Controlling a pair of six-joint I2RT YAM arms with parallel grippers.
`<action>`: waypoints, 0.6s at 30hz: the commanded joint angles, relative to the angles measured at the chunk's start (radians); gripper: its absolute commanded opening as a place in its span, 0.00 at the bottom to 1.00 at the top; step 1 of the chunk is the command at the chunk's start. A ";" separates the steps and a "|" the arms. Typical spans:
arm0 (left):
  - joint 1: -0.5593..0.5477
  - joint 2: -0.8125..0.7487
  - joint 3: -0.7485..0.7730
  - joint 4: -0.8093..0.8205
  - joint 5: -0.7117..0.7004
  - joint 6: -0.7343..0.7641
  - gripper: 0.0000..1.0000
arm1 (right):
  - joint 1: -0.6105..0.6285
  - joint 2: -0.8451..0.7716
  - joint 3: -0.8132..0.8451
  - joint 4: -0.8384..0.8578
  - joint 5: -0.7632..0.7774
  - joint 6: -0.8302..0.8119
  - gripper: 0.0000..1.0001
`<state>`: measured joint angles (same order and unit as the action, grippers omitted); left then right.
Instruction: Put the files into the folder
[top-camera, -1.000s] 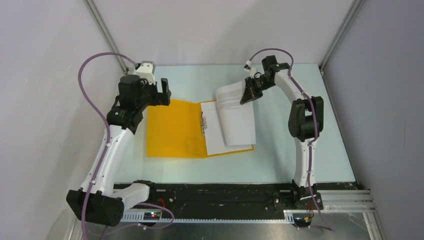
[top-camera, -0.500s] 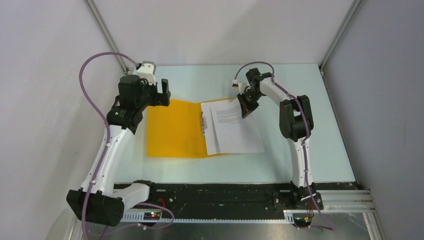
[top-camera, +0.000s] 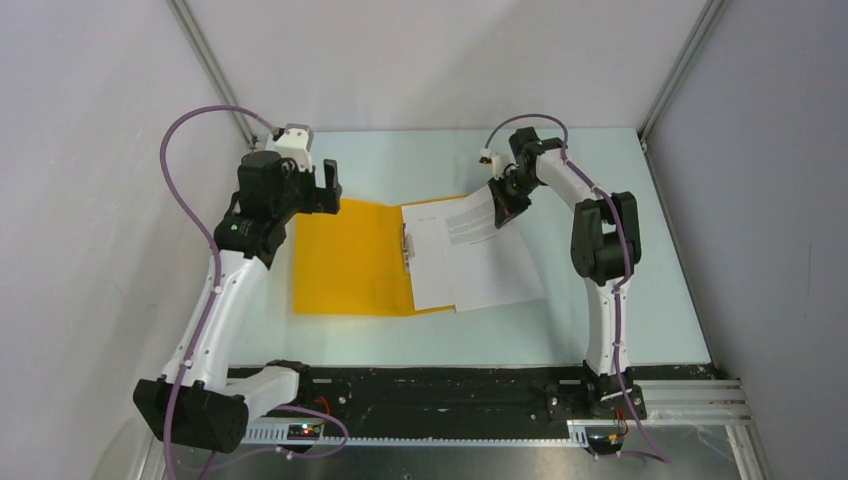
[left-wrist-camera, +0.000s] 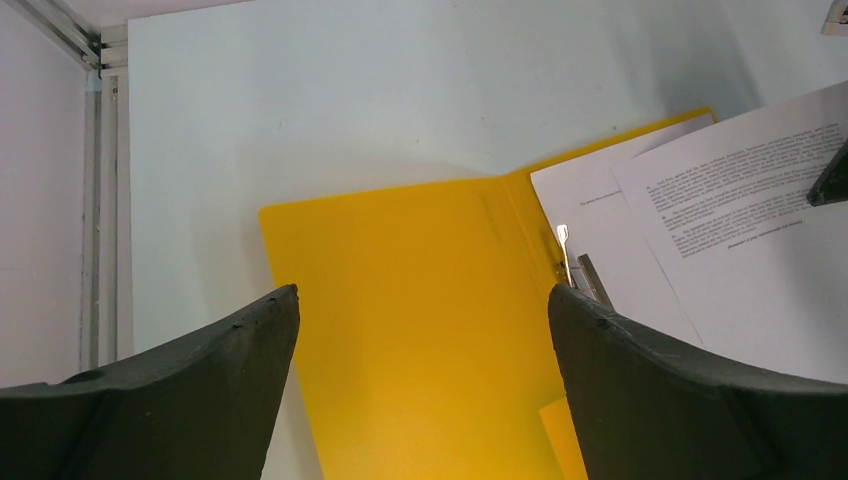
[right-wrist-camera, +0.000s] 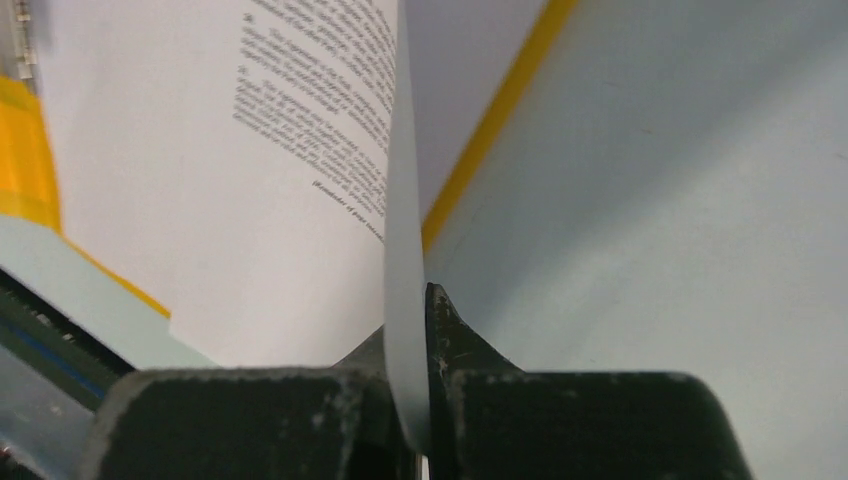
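The orange-yellow folder (top-camera: 345, 255) lies open on the table, its metal clip bar (top-camera: 405, 245) at the spine. One white file (top-camera: 432, 270) lies flat on its right cover. My right gripper (top-camera: 500, 207) is shut on the far corner of a second printed file (top-camera: 490, 260), which lies skewed, its near right corner past the folder's edge. In the right wrist view the sheet (right-wrist-camera: 300, 150) is pinched edge-on between the fingertips (right-wrist-camera: 450, 330). My left gripper (top-camera: 328, 186) is open and empty above the folder's far left corner; the left cover (left-wrist-camera: 410, 330) shows between its fingers.
Aluminium frame posts (top-camera: 215, 70) stand at the far corners, with grey walls left and right. The black rail (top-camera: 440, 395) with the arm bases runs along the near edge. Pale blue table (top-camera: 400, 160) shows beyond the folder.
My right gripper has lowered the second sheet from a raised, curled hold down onto the folder and swung it counter-clockwise, its near corner sliding right. The left arm has not moved.
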<state>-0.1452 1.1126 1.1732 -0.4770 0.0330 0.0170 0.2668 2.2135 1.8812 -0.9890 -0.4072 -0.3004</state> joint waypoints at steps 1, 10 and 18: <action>0.007 -0.029 -0.014 0.010 0.005 0.000 0.98 | 0.045 -0.027 0.052 -0.041 -0.142 0.012 0.00; 0.016 -0.057 0.000 -0.068 -0.084 0.048 1.00 | 0.082 0.049 0.101 0.003 -0.253 0.120 0.00; 0.016 -0.054 0.016 -0.096 -0.085 0.053 1.00 | 0.092 0.085 0.127 0.025 -0.279 0.150 0.00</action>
<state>-0.1387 1.0729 1.1648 -0.5602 -0.0357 0.0513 0.3561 2.2799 1.9621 -0.9829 -0.6491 -0.1833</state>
